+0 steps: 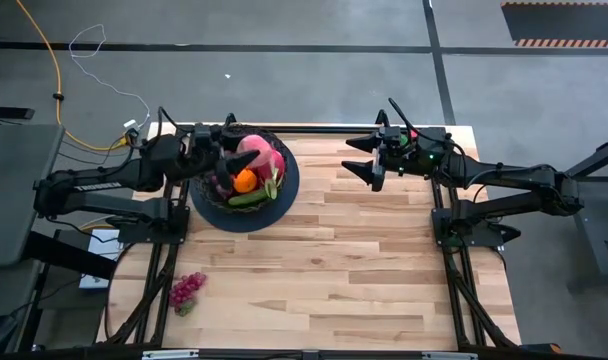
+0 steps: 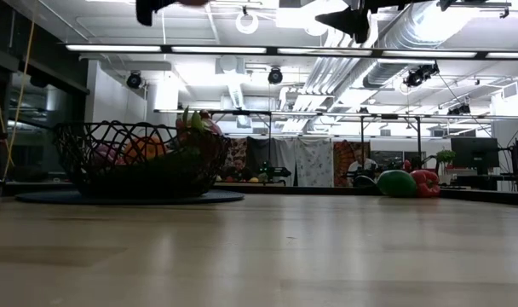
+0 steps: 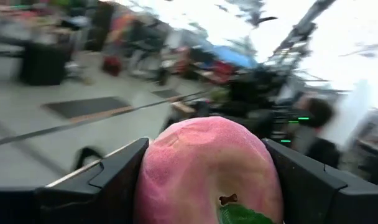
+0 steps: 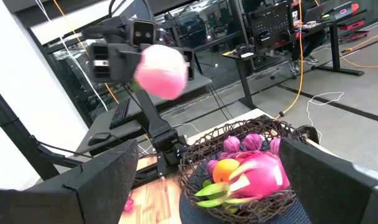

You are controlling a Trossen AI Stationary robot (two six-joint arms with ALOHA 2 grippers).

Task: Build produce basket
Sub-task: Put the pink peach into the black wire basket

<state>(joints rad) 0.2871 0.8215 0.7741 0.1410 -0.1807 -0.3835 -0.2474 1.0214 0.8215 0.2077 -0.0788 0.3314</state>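
The black wire basket (image 1: 284, 190) stands on its dark round base at the table's far left. It holds an orange (image 1: 244, 181), a green cucumber (image 1: 250, 198), purple bulbs (image 4: 251, 142) and a pink dragon-fruit-like piece (image 4: 260, 174). My left gripper (image 1: 252, 158) is high above the basket, shut on a pink peach (image 4: 161, 71). My right gripper (image 1: 356, 158) is open and empty above the table's far middle, its fingers pointing toward the basket. A purple grape bunch (image 1: 187, 289) lies on the table near the front left corner. My left gripper pinches the peach's two opposite sides (image 3: 153, 174) between its two fingers (image 3: 114, 180). The fingers lie about level and come from the table's left. The peach is lifted clear, well above the basket, with its stem and green leaf (image 3: 229, 208) on the side facing the wrist.
In the low view a green pepper (image 2: 397, 182) and a red pepper (image 2: 425, 182) show at the far right, past the tabletop's visible wood. The wooden tabletop (image 1: 364, 270) is bare between the basket, the grape bunch and the right arm.
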